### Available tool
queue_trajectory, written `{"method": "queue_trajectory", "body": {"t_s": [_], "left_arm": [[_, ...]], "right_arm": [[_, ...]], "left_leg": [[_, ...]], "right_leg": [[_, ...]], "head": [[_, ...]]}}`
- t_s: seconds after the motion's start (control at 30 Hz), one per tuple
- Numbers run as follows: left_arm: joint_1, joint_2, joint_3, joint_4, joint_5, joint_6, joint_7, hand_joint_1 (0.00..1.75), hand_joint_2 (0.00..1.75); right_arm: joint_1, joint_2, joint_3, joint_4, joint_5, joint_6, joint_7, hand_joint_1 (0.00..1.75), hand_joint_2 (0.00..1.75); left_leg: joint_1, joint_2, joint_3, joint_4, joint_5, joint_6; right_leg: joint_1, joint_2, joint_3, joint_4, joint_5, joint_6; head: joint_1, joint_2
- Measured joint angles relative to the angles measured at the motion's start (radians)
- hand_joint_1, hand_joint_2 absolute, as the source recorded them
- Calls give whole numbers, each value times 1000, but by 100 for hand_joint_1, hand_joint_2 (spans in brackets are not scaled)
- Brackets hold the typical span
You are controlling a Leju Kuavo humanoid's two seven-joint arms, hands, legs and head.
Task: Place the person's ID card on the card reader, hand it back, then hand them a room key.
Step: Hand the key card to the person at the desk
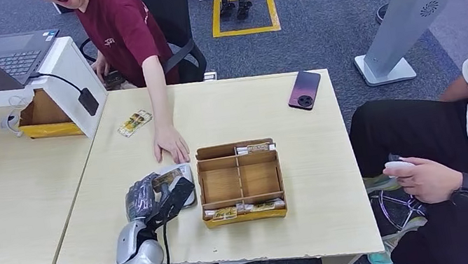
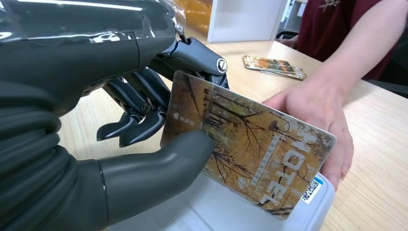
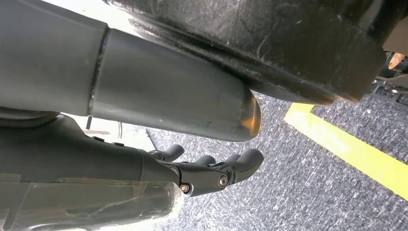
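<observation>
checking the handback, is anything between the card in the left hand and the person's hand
Nothing visible. The left hand holds the card over the white reader, and the person's hand is already at the card's far edge, fingers behind it. Whether they touch it is unclear.

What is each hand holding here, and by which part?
The left hand pinches a card by one end, thumb on its printed face, over the reader. The right hand holds nothing.
</observation>
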Motion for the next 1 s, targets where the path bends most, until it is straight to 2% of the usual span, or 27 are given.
{"method": "queue_trajectory", "body": {"t_s": [0.43, 1.0], "left_arm": [[-71, 10, -58, 103, -81, -32, 63, 175, 175], [-97, 9, -87, 166, -114, -66, 101, 175, 175]], "right_arm": [[-4, 0, 0, -1, 12, 8, 4, 0, 0], [-10, 0, 4, -2, 25, 12, 0, 0, 0]], "left_leg": [[0, 0, 1, 0, 0, 0], [0, -1, 7, 0, 1, 0]], "right_leg": [[0, 0, 1, 0, 0, 0], [0, -1, 8, 0, 0, 0]], "head": [[0, 0], [0, 0]]}}
